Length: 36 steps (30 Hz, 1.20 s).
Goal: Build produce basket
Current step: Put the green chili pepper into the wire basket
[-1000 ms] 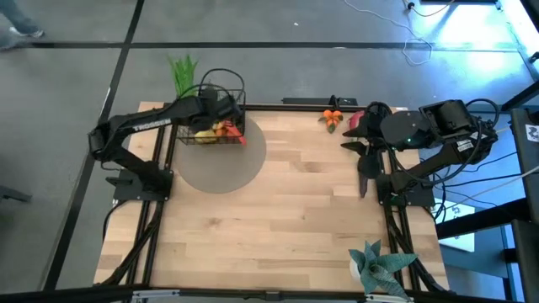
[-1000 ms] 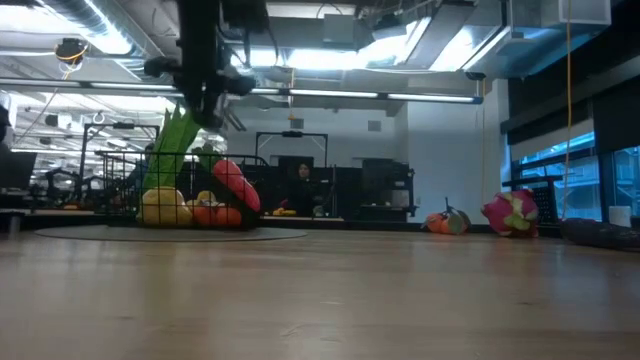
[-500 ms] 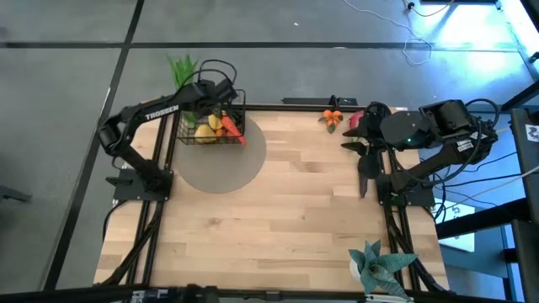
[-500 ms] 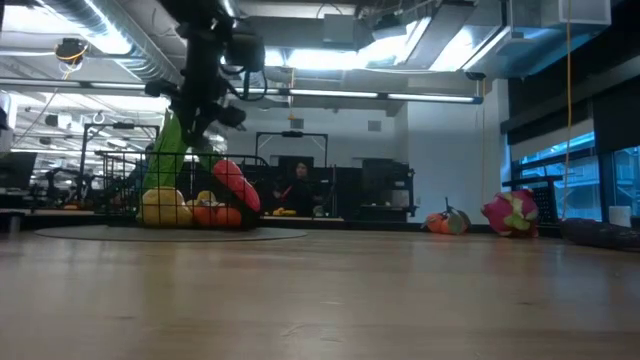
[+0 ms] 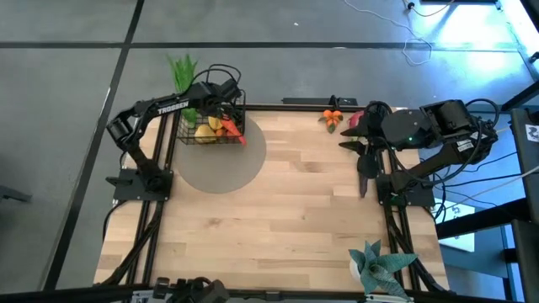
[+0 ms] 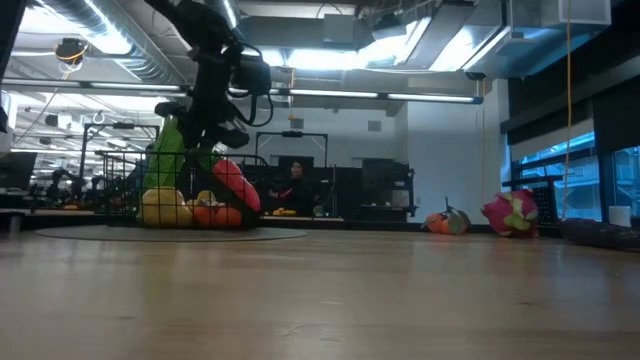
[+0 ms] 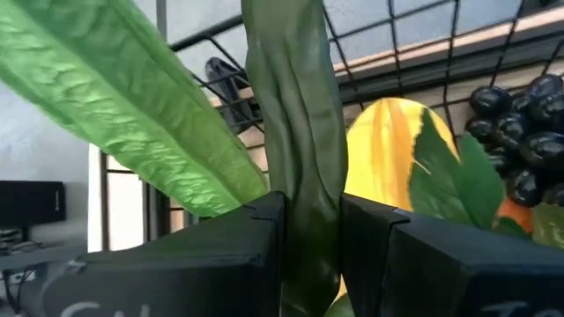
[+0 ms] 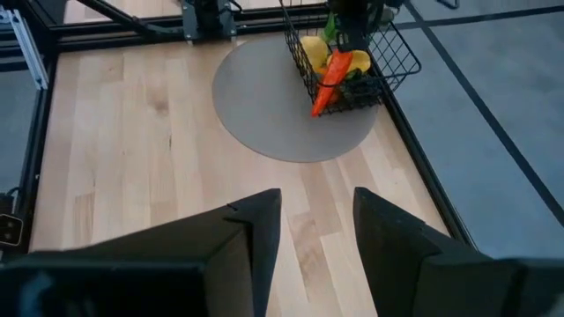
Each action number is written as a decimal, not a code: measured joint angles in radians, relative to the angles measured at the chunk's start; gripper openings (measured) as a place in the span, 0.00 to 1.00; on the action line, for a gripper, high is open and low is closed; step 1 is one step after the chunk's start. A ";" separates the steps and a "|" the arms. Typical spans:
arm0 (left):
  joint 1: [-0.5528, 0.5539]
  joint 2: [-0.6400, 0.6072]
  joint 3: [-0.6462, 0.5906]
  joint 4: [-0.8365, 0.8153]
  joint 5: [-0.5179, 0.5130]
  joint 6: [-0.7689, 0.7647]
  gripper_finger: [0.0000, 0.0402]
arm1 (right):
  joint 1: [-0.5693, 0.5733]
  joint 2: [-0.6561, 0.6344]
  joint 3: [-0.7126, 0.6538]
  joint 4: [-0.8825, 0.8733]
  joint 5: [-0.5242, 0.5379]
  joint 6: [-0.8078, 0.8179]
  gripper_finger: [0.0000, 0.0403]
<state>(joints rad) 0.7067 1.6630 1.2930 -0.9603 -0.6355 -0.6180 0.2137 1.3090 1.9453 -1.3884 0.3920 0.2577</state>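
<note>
Currently left gripper (image 7: 310,255) clamping dark green pepper over basket (image 5: 210,122), right gripper (image 8: 315,238) empty, fingers apart

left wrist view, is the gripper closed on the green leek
No, the left gripper has its two dark fingers pressed against a dark green pepper.
</note>
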 joint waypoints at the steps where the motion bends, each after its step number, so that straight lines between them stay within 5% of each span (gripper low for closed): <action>1: 0.000 0.004 0.000 0.001 0.003 0.001 0.13 | 0.000 0.000 0.000 0.000 0.000 0.000 0.33; 25: 0.008 0.020 0.000 -0.016 -0.006 0.050 0.14 | 0.000 0.000 0.000 0.001 0.000 -0.001 0.33; 36: 0.011 0.020 0.000 -0.009 -0.027 0.082 0.27 | 0.000 0.000 0.000 0.001 -0.001 -0.005 0.33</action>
<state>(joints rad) 0.7174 1.6833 1.2934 -0.9689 -0.6621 -0.5362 0.2137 1.3089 1.9453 -1.3878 0.3912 0.2531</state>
